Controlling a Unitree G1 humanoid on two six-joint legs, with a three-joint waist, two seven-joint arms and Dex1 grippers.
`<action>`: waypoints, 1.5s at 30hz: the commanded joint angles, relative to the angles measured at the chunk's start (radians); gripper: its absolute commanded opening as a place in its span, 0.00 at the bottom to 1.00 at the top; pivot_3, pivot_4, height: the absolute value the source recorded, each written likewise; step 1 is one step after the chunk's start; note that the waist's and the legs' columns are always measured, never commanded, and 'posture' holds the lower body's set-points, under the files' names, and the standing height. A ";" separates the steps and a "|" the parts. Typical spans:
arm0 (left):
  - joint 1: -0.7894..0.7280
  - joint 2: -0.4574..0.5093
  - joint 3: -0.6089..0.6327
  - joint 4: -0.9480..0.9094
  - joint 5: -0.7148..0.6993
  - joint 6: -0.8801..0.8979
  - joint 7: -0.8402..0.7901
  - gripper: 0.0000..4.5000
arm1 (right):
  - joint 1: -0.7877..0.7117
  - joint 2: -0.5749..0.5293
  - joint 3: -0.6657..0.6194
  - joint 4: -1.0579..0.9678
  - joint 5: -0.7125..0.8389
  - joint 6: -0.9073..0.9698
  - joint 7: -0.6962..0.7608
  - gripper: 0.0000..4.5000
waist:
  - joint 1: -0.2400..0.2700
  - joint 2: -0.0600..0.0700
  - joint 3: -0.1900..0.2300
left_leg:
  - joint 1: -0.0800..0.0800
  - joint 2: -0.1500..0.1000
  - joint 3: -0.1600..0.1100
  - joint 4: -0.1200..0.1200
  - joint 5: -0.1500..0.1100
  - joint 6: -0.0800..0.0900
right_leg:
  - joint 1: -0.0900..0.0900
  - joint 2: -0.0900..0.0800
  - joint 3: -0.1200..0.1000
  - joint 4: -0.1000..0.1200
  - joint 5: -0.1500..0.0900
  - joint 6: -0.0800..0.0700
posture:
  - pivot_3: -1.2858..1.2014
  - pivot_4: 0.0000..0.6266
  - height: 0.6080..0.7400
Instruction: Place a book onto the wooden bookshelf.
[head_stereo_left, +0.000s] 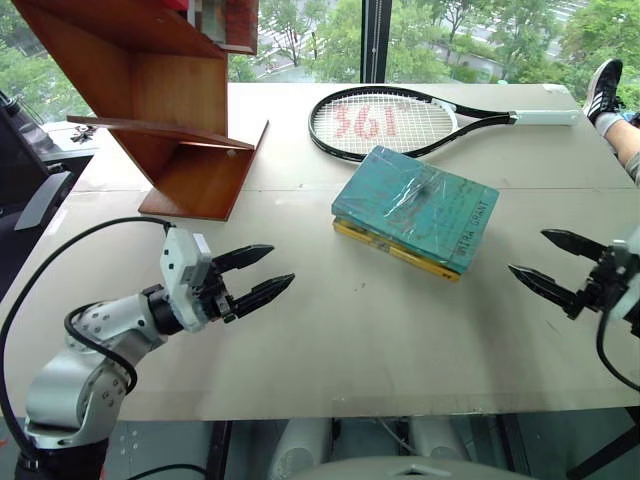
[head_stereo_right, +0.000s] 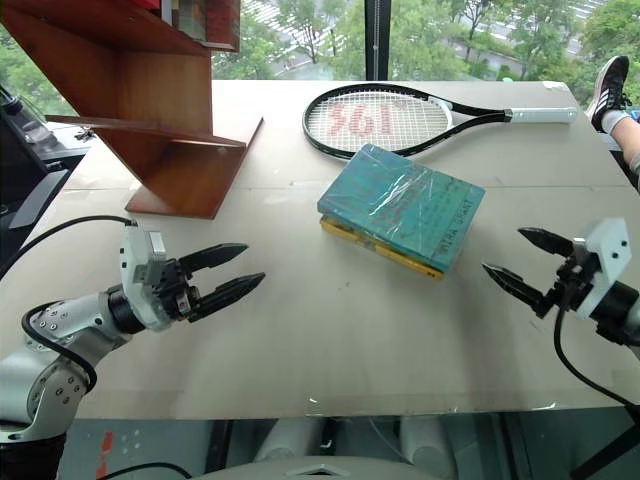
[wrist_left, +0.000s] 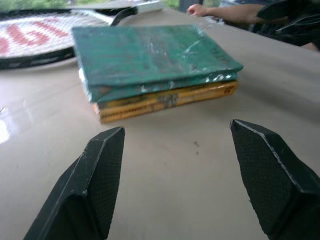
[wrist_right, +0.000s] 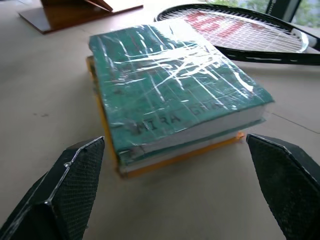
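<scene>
Two open grippers flank the book (head_stereo_left: 415, 207), which lies flat on a yellow book (head_stereo_left: 395, 252) on the table (head_stereo_left: 330, 350).

Teal-green and wrapped in glossy, crinkled clear plastic, the hardback shows dark lettering on its cover and lies between the left gripper (head_stereo_left: 257, 275) and the right gripper (head_stereo_left: 548, 263), well apart from both; each gripper's textured black fingers stand spread, holding nothing. Beyond the book lies a black tennis racket (head_stereo_left: 385, 122) with red marks on its strings. Ahead of the left gripper stands the wooden bookshelf (head_stereo_left: 150, 100), its smooth reddish-brown boards slanted. Nothing lies between either gripper and the book on the smooth beige tabletop.
</scene>
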 joint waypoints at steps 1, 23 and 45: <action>-0.024 0.019 -0.008 -0.071 -0.035 -0.002 -0.022 0.77 | -0.105 -0.034 0.034 0.033 0.004 0.086 -0.044 1.00 | -0.003 0.000 0.000 | 0.000 0.000 0.000 0.000 0.000 0.000 | 0.000 0.000 0.000 0.000 0.000 0.000 | 0.52 0.24 1.00; 0.082 0.000 0.024 -0.178 -0.042 0.006 0.063 0.78 | -1.124 0.142 0.717 1.167 -0.664 -0.183 0.056 0.01 | -0.010 0.002 0.001 | -0.009 -0.001 0.000 0.000 0.003 -0.005 | -0.009 0.000 0.000 0.000 0.000 0.000 | 0.52 0.24 1.00; 0.168 -0.030 0.033 -0.189 -0.063 0.067 0.169 0.78 | -0.936 0.158 0.609 0.707 -0.606 -0.029 0.270 0.01 | -0.015 0.002 0.001 | -0.010 -0.001 0.001 0.000 0.003 -0.005 | -0.015 0.000 0.002 0.008 0.001 -0.001 | 0.52 0.24 1.00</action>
